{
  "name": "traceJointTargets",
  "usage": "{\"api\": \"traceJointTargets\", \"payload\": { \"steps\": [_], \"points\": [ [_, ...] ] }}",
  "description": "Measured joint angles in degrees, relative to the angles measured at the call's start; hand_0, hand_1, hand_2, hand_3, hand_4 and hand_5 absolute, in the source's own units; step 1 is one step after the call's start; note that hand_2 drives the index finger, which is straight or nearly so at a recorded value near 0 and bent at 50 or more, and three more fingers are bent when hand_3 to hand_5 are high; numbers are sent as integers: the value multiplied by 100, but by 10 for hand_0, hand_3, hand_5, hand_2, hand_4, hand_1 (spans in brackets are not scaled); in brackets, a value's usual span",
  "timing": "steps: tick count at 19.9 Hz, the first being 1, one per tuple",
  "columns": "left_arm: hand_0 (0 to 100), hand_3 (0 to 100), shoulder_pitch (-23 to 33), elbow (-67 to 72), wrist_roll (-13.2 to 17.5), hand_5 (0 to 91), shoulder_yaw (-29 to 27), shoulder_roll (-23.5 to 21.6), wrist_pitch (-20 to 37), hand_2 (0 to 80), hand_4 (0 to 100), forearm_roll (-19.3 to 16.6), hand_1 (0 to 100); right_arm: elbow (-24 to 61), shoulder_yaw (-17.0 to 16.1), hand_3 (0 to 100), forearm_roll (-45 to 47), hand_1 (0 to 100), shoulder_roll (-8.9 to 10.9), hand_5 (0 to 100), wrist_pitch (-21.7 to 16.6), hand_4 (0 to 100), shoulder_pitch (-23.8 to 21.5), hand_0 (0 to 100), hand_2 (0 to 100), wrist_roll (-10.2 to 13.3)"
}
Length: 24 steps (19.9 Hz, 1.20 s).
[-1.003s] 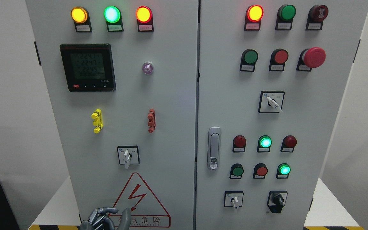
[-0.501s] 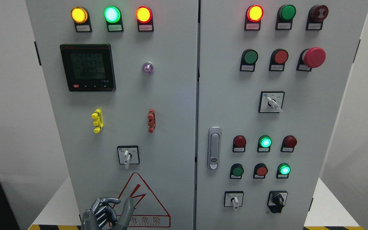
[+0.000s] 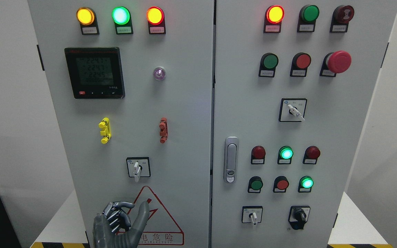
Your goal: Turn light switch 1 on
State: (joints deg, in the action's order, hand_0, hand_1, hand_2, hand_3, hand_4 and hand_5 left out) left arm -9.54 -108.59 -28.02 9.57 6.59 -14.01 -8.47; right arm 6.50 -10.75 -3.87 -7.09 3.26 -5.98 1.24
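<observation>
A grey hand (image 3: 121, 224) is showing at the bottom edge, left of the middle, so it is the left one; it is sitting in front of the cabinet's (image 3: 184, 113) left door, over the red warning triangle (image 3: 152, 217). Its four fingers (image 3: 117, 212) are curling inward toward the palm while the thumb (image 3: 142, 213) is sticking up and to the right, and it is holding nothing. The hand is lying below a white-levered rotary switch (image 3: 137, 167) in a black-framed square, clearly apart from it. Which control is light switch 1 cannot be told, since the labels are too small to read; this rotary switch is the nearest to the hand, its lever pointing straight down. Higher on the same door a yellow clip (image 3: 104, 130) and a red clip (image 3: 163, 130) are sitting side by side, above them a dark meter (image 3: 94, 72) is glowing with digits, and along the top three lamps are glowing yellow (image 3: 85, 16), green (image 3: 121, 15) and orange-red (image 3: 155, 15). On the right door a silver latch (image 3: 231, 159) is standing near the seam. The right arm is not showing.
</observation>
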Motion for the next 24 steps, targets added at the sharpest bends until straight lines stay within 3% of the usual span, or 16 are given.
{"api": "traceJointTargets", "payload": {
  "steps": [12,24],
  "points": [
    [76,1000,-378,-10,-266,879,62,53,-268,580,1000,-43,753,0,1,0,0,0,0,0,0,0,0,0,0,0],
    [81,1000,-696,-19,-333,882,85,108,-550,588,1000,-208,760,0,2,0,0,0,0,0,0,0,0,0,0,0]
  ]
}}
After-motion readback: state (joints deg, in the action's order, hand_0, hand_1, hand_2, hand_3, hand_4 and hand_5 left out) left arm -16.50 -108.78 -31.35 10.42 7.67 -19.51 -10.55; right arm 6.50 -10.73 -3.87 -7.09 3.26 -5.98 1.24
